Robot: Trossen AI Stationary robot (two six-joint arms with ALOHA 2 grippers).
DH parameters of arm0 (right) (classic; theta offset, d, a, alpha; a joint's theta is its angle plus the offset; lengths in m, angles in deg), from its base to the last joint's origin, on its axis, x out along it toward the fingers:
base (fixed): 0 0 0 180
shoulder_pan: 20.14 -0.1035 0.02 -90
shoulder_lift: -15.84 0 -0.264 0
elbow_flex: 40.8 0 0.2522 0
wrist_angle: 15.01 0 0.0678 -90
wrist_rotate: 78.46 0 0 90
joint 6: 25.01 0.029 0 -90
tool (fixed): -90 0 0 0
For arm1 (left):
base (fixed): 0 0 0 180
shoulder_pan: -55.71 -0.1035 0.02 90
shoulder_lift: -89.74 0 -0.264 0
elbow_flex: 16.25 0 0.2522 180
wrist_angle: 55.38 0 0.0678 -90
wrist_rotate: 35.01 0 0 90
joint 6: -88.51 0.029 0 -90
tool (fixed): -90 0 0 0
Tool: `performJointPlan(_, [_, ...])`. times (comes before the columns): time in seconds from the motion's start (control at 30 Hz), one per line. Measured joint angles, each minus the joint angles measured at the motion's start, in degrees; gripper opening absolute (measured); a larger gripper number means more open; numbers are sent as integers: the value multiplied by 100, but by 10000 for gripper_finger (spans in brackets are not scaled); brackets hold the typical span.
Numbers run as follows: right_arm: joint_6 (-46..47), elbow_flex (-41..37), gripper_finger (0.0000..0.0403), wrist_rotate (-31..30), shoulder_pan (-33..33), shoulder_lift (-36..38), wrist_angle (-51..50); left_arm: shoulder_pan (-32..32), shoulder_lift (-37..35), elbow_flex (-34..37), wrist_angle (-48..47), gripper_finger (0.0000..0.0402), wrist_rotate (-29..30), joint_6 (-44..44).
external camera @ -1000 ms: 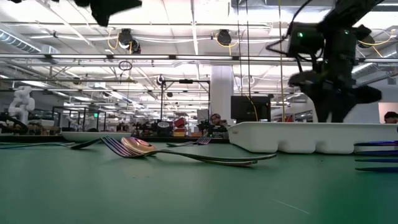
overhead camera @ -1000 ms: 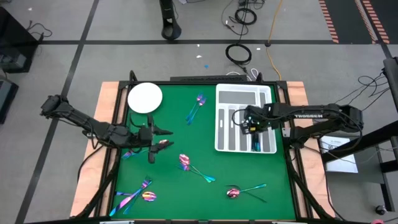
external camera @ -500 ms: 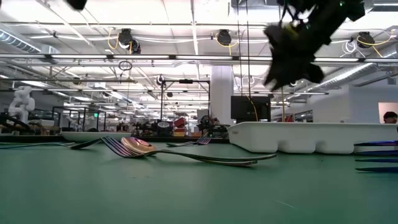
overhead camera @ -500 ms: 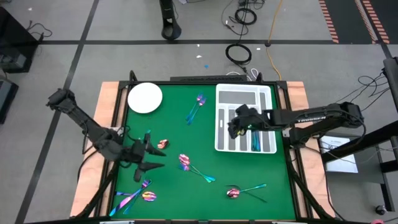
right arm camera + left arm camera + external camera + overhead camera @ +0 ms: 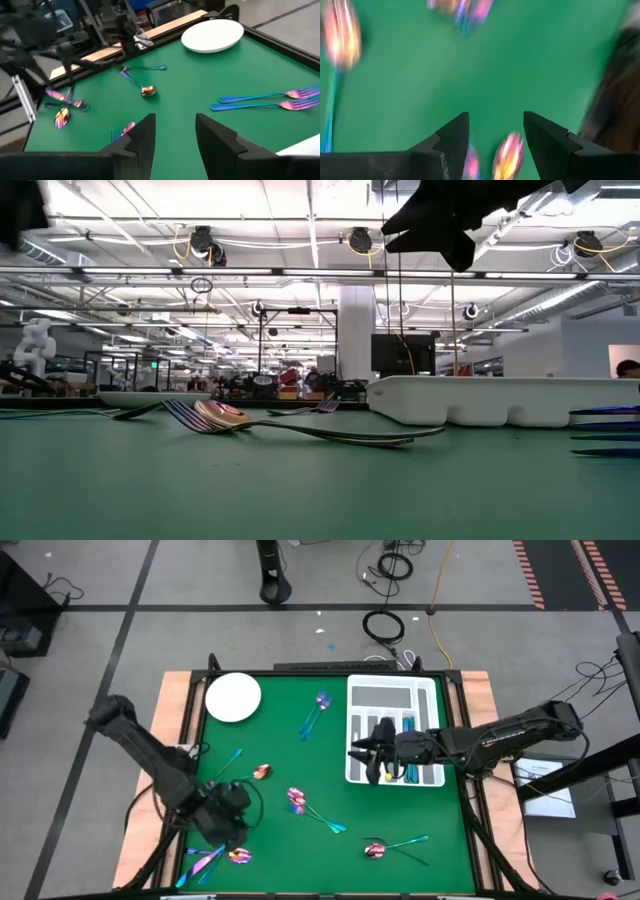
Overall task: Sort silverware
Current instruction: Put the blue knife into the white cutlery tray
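Both end effectors hang released and empty over the green desk (image 5: 400, 810), with the silverware scattered across it.

The left end effector (image 5: 236, 828) hovers low at the near left of the desk, fingers (image 5: 451, 137) parted with nothing between them; a small cluster of silverware (image 5: 222, 856) lies just beyond its tip, and a pink spoon bowl (image 5: 507, 159) shows blurred just below the gap. The right end effector (image 5: 366, 752) is at the left edge of the white tray (image 5: 360, 730), its fingers (image 5: 141, 134) spread and empty, pointing away from the tray across the desk. Ahead of it lie two forks (image 5: 265, 101) side by side, a small spoon (image 5: 140, 85) farther off, and the white plate (image 5: 212, 35) at the far corner. More pieces rest near the middle (image 5: 310, 807) and front (image 5: 392, 847) of the desk, and some already sit in the tray beside the right end effector.
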Motion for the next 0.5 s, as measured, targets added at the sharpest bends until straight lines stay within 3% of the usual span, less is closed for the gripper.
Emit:
performJointPlan(0.23, [37, 0, 130, 13, -256, -18, -37, 86, 1346, -83, -239, 189, -2700, -611])
performJointPlan(0.37, [40, 0, 130, 22, -426, -16, -25, 181, 1780, -83, -204, 189, -3318, -628])
performJointPlan(0.5, [166, 0, 130, 22, -557, -16, 40, 353, 1918, -83, -157, 189, -3444, -852])
